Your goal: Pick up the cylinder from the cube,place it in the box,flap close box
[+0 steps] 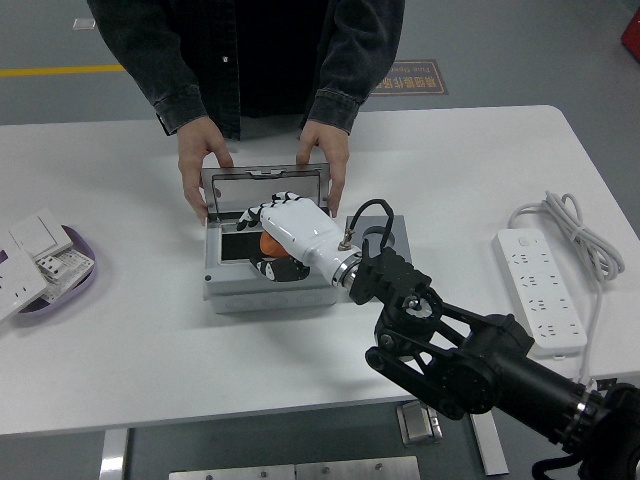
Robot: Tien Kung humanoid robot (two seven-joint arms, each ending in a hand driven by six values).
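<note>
floor (pixel 520 50): grey, yellow line (pixel 60 70) at left | table (pixel 150 340): white, evenly lit

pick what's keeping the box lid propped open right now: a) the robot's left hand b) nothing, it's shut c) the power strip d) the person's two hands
d, the person's hands grip both sides of the upright lid while the right hand releases the orange cylinder in the box.
</note>
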